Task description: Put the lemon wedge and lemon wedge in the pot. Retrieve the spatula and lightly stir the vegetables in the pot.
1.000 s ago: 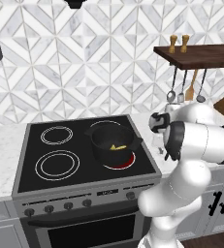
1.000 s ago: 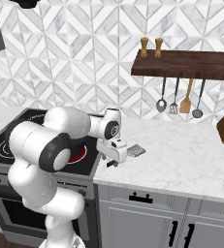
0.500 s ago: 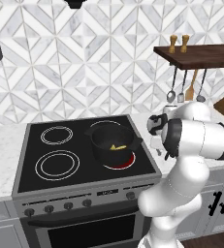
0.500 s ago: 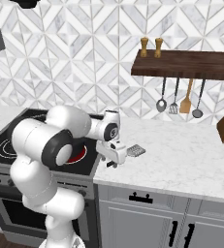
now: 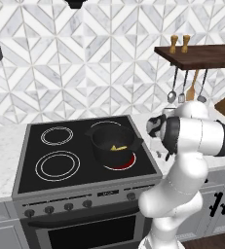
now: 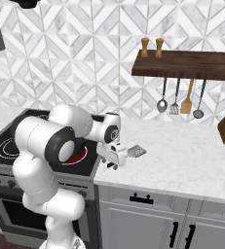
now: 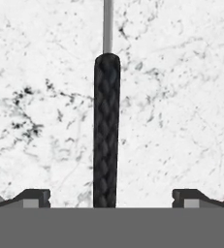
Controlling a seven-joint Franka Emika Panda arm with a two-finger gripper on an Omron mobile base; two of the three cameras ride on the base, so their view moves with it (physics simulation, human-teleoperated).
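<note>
no writing reads anywhere. the arm bends low over the marble counter [image 6: 182, 155] right of the stove [image 5: 84, 160], gripper [image 7: 108, 196] pointing down, jaws spread wide either side of the spatula [image 7: 106, 131] handle, not touching it. yellow wedges [image 5: 118, 147] sit in the pot [image 5: 111, 143] on the stove's front right burner.

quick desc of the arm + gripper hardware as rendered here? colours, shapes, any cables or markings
The arm is glossy white, built of fat rounded links with dark grey-black rings at the joints. The wrist ends in a white boxy hand carrying the gripper, whose two small finger tips are dark and blocky with lighter grey pads. No cables, labels or markings are visible.
</note>
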